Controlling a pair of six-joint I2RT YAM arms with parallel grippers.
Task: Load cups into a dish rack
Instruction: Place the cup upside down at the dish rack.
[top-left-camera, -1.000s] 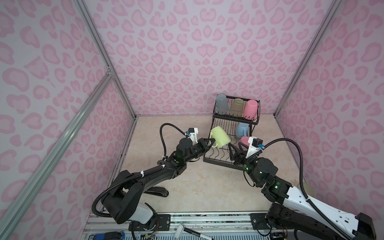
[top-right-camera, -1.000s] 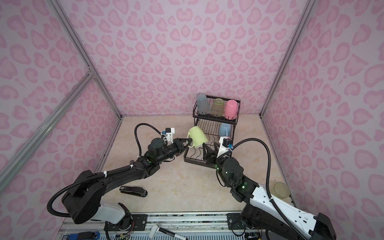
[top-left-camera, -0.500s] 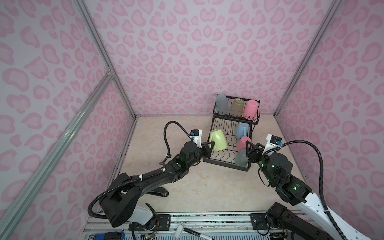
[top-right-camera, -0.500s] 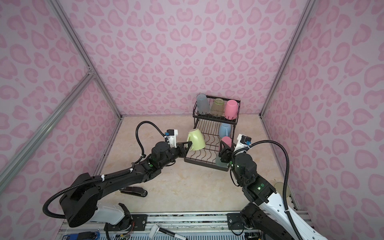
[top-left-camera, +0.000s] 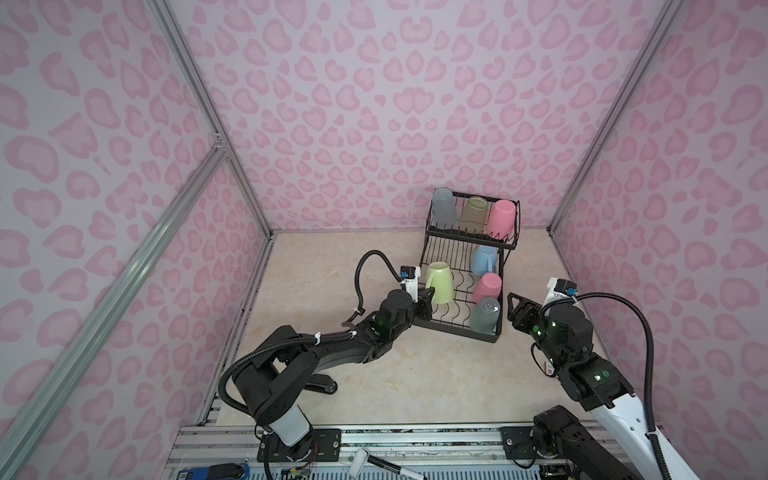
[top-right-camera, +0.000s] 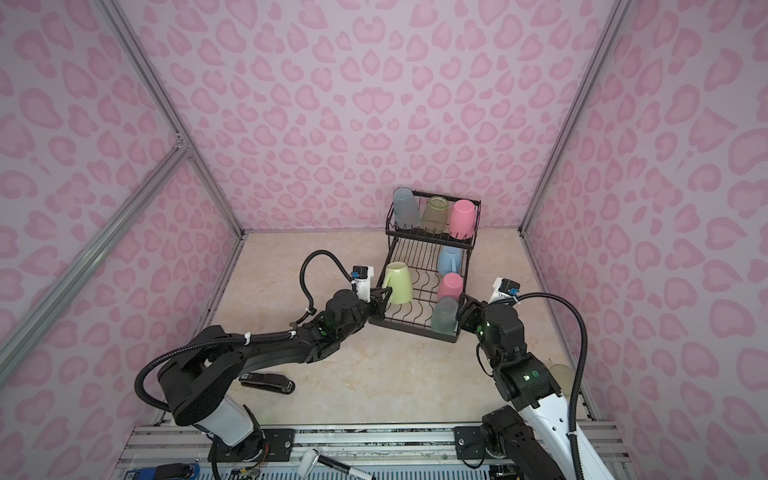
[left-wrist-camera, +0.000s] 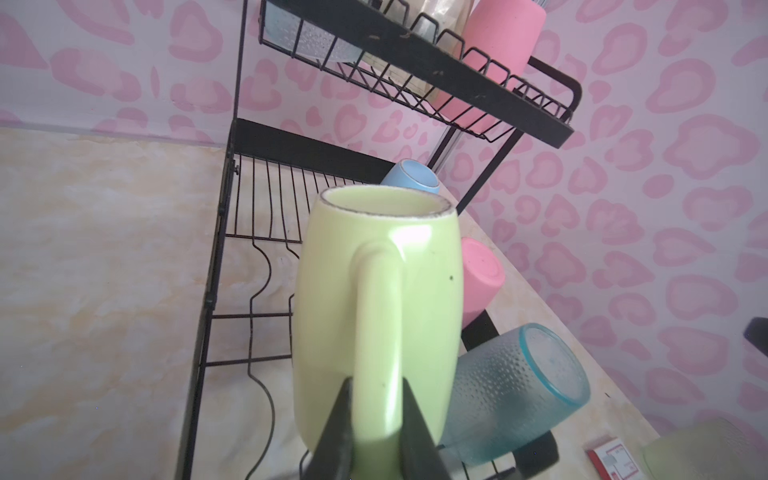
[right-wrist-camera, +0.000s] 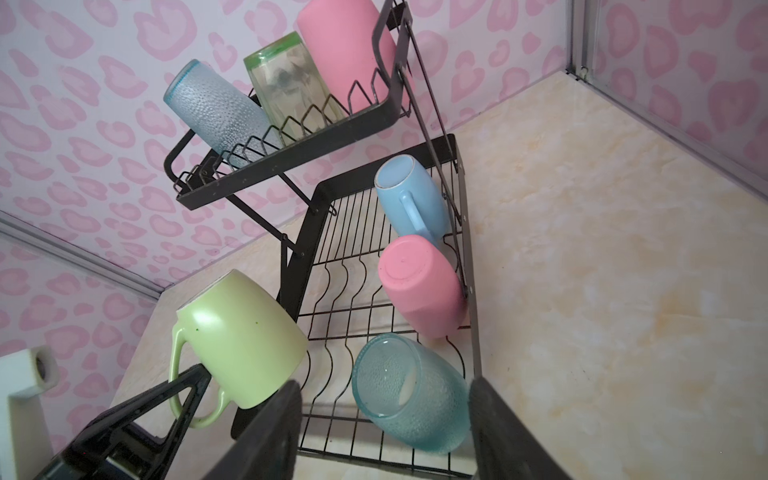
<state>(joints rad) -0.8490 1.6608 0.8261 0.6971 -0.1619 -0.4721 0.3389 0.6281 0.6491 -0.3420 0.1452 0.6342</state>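
Left wrist view, centre: your left gripper (left-wrist-camera: 376, 390) pinches the looped handle of the glossy yellow-green mug (left-wrist-camera: 428, 291) by the wire dish rack (left-wrist-camera: 311, 151); your right gripper (top-left-camera: 517, 309) gapes empty near the pebbled teal tumbler (top-left-camera: 484, 316).

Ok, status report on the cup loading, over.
Left gripper shut on yellow-green mug handle, over dish rack lower tier. Right gripper open, beside teal tumbler. Nothing in the way.
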